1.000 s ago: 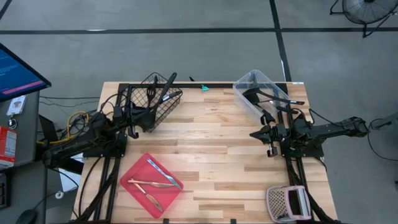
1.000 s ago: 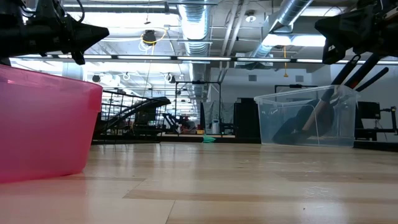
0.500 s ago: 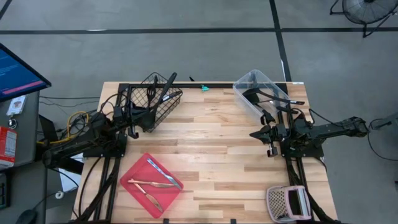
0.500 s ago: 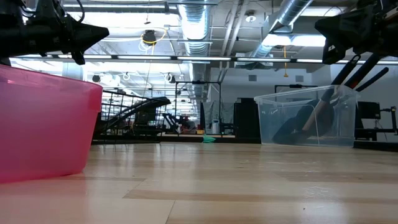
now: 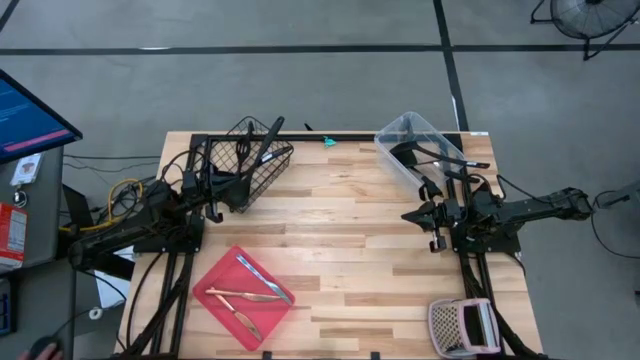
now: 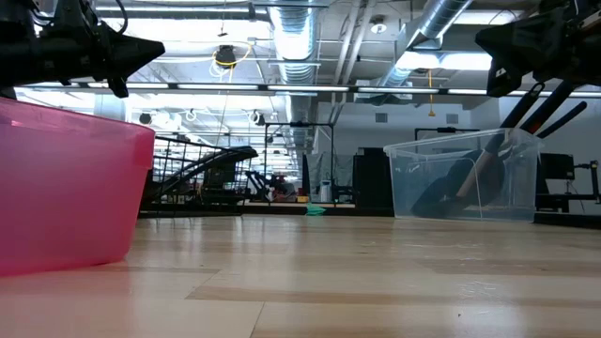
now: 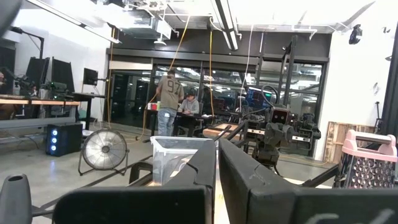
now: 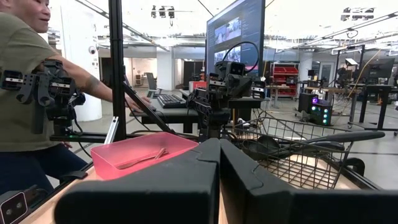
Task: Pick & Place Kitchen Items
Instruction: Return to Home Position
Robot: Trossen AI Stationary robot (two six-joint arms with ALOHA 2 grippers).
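Left gripper (image 5: 233, 192) closed, empty, at tabletop's (image 5: 340, 240) left edge; right gripper (image 5: 410, 215) likewise at right edge. Black utensils (image 5: 265, 150) in far-left basket (image 5: 282, 166) and far-right bin (image 5: 396, 134); cutlery (image 5: 262, 281) in front-edge tray (image 5: 214, 287).

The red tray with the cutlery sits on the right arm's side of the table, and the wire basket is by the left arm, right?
Not quite: the high view shows the red tray with the cutlery on the side of the left arm. The wire basket is indeed by that arm.
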